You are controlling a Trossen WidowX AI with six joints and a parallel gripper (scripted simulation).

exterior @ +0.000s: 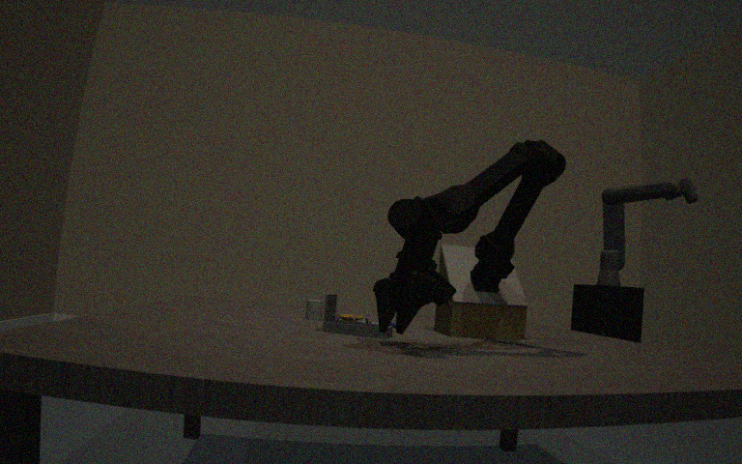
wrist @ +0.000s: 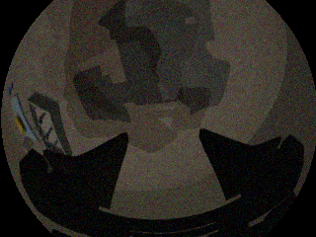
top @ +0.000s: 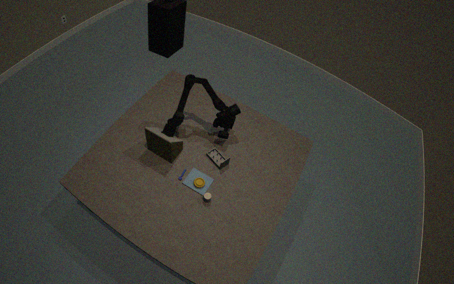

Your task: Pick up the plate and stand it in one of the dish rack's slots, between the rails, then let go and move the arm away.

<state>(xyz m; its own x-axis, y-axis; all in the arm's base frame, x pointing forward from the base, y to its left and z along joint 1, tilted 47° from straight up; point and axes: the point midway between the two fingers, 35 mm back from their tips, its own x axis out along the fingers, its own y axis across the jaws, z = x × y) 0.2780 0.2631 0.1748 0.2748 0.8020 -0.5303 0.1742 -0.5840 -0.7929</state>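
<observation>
The plate (top: 198,182) is yellow, with a darker golden centre, and lies on a pale blue mat (top: 191,183). Beside the mat's edge lies a bright blue utensil (top: 182,174) (too small to tell which kind). The cup (top: 207,196) is cream-white. The dish rack (top: 218,157) is grey with lighter rails. The arm (top: 201,98) and its gripper (top: 223,134) are plain black, without markings. The desk (top: 152,218) is a dull tan-brown, unpatterned; the floor (top: 345,210) around it is muted grey-blue. The box (top: 162,144) at the arm's base is mustard yellow with a whitish sloped top.
</observation>
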